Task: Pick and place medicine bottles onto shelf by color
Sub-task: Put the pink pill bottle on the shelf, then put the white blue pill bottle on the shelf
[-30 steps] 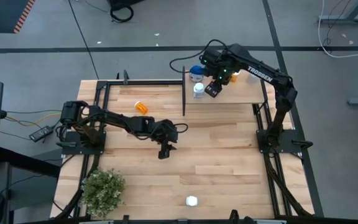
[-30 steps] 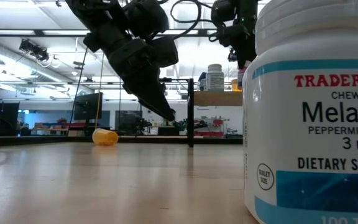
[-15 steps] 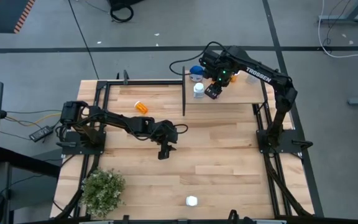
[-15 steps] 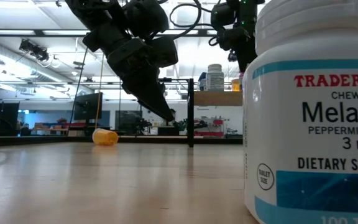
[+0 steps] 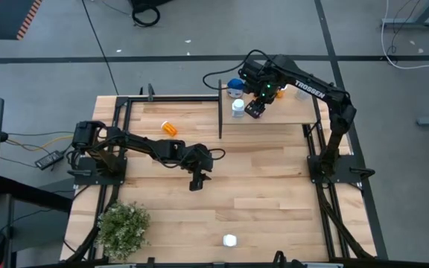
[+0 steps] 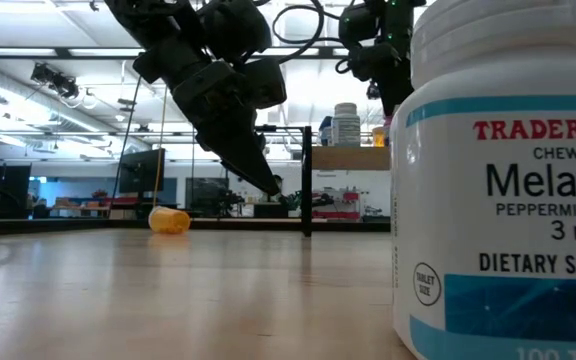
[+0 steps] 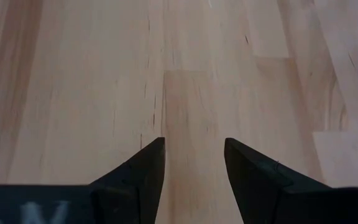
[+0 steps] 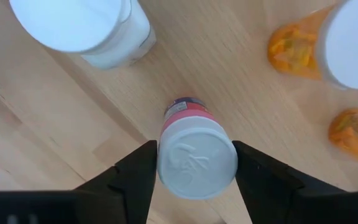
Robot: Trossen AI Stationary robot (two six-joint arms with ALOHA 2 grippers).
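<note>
Pinkish white-capped bottle [image 8: 196, 155] is standing on shelf [image 5: 293, 112] at table's 1 o'clock, between right gripper [image 8: 194, 171] fingers, which are parting, apparently releasing; grip uncertain. Left gripper [image 7: 193, 163] is hovering mid-table, jaws part open, holding nothing. Placing step is wrapping up. Next: right lifting clear, then someone fetching orange bottle [image 5: 169, 127] at 11 o'clock or white bottle [image 5: 229, 240] at 6.

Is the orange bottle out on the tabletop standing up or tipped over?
Tipped over. The orange bottle lies on its side on the tabletop in the high view, and the low view shows it lying flat too.
</note>
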